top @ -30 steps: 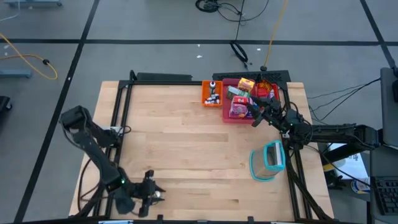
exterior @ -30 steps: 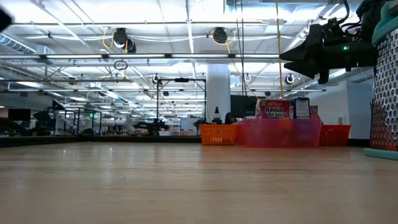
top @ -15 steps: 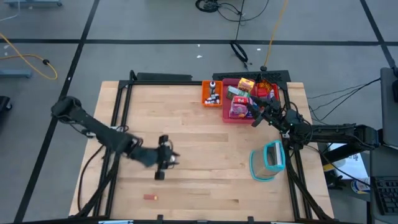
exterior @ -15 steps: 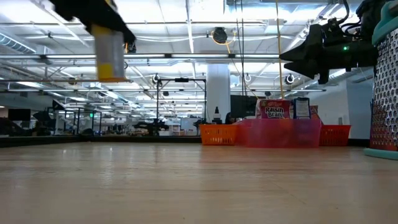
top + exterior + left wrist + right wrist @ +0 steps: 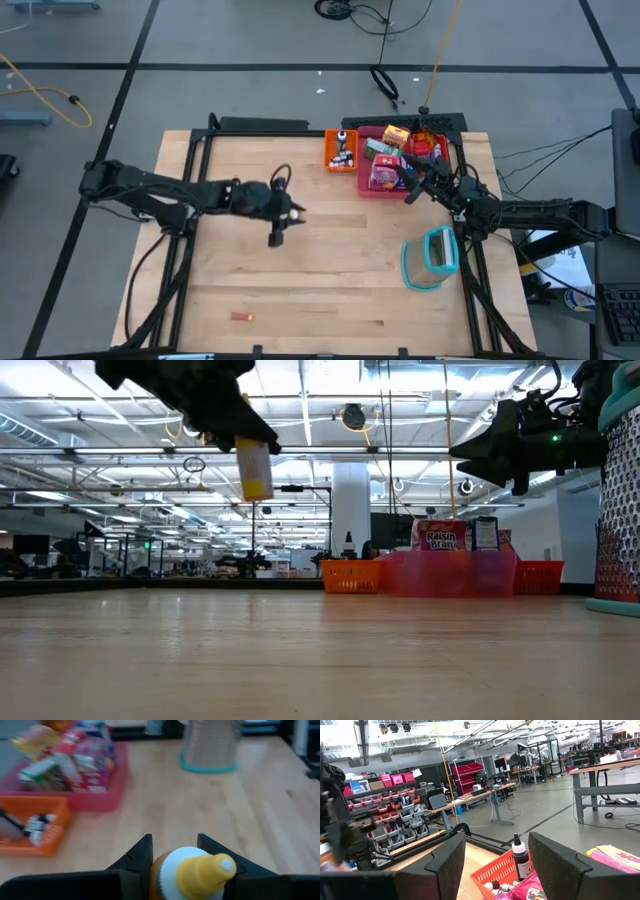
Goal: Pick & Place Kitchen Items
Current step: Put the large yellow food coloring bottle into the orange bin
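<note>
My left gripper [image 5: 285,213] hangs over the table's middle left and is shut on a small bottle [image 5: 255,472] with a yellow cap [image 5: 202,872], a white collar and an orange body. My right gripper [image 5: 408,185] hovers open above the pink tray [image 5: 372,190]; its fingers stand apart in the right wrist view [image 5: 497,870]. Printed cartons [image 5: 385,160] lie heaped in that tray. Tiny dark-capped bottles [image 5: 343,152] lie in the orange tray [image 5: 330,163]. One small red-orange bit [image 5: 240,317] lies flat on the table near the near edge. My left gripper pinches the bottle between its two fingers [image 5: 140,857], on the orange body [image 5: 157,876] just behind the white collar. The fingers come from above, slanting down. The capped end sticks up above the fingers; the bottle hangs lifted clear of the table, slightly tilted.
A teal-rimmed clear container [image 5: 432,257] stands near the table's right edge. A red tray [image 5: 432,140] sits at the far right corner beside the pink one. Bare wood [image 5: 330,280] lies between my left gripper and the trays.
My left arm has swung from the near left corner toward the far edge and the right, carrying the bottle lifted clear. The small red-orange bit showed on the table once the arm left that corner.
</note>
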